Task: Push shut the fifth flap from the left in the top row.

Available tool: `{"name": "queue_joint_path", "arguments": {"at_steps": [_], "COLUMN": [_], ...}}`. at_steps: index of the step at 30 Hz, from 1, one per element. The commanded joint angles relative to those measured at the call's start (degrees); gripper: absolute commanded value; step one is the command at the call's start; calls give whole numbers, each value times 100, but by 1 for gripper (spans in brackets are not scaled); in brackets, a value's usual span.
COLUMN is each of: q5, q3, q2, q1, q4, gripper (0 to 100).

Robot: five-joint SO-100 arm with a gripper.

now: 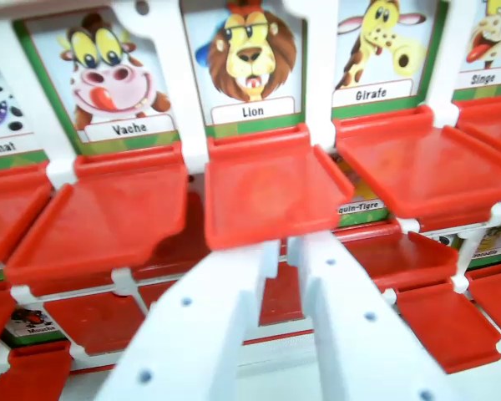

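top row, wrist view's left to right, you see cards: chat (2,147), vache (117,79), lion (249,63), girafe (380,54), singe (493,46). open flap (267,188) lies flat just below lion card, between vache flap (108,213) and girafe flap (422,163). gripper (284,251) sits nearest you, tips at lion flap's near edge. second row of flaps (447,322) beneath.
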Motion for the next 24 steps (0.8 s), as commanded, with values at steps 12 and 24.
{"name": "queue_joint_path", "arguments": {"at_steps": [12,24], "q5": [26,88], "q3": [-1644,-2496], "q2": [-325,-1011], "q1": [-35,-114], "q4": [-255,-264], "gripper": [0,0]}}
